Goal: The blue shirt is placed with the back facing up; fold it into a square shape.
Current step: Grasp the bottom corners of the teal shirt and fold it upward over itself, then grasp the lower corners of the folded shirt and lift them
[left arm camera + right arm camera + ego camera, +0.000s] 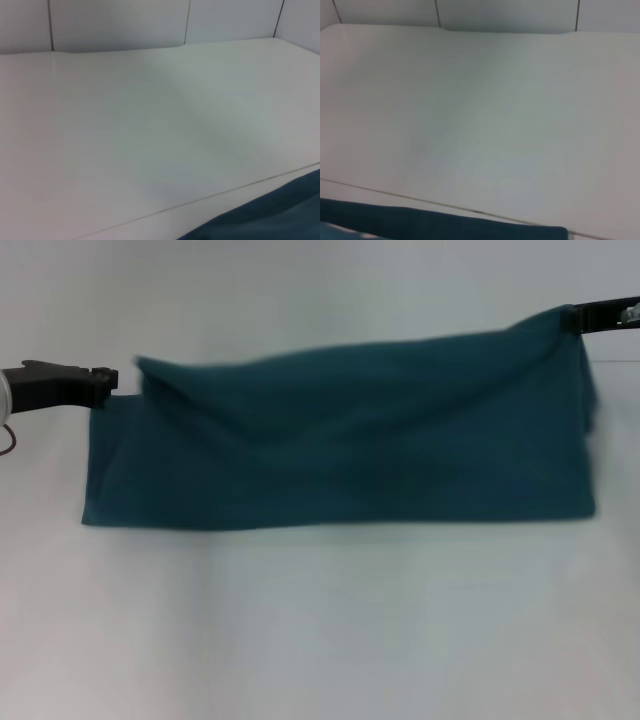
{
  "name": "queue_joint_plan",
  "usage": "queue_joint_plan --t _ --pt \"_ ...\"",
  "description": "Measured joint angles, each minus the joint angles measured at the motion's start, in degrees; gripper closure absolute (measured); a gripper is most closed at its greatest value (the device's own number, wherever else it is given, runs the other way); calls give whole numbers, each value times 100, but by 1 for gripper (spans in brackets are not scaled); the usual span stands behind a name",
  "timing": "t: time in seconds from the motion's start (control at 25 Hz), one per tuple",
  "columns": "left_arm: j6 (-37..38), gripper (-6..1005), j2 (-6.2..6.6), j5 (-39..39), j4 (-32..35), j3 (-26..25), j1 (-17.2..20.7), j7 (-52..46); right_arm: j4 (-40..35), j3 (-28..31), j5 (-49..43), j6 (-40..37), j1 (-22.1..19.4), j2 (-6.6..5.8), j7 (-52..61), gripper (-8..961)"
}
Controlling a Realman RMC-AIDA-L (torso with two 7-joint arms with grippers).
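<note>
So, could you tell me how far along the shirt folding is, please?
The blue shirt already lies as a long folded band on the white table. In hand: the right gripper lifts its far right corner, and the left gripper is at the far left corner. Left: folding that band into a square.

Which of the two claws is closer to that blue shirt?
Right, slightly. The right gripper meets the blue shirt at its raised upper right corner. The left gripper sits beside the shirt's upper left edge, seemingly just off it.
</note>
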Motion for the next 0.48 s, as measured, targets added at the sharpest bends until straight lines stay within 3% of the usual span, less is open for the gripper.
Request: queue_joint_plan --t 0.28,0.48 --pt "-137 904 -111 -115 -8 -31 37 329 70 -50 -29 -10 -10 44 -76 827" --pt "-203 812 -127 -231 4 -28 99 331 272 -6 -5 191 -69 62 -247 697"
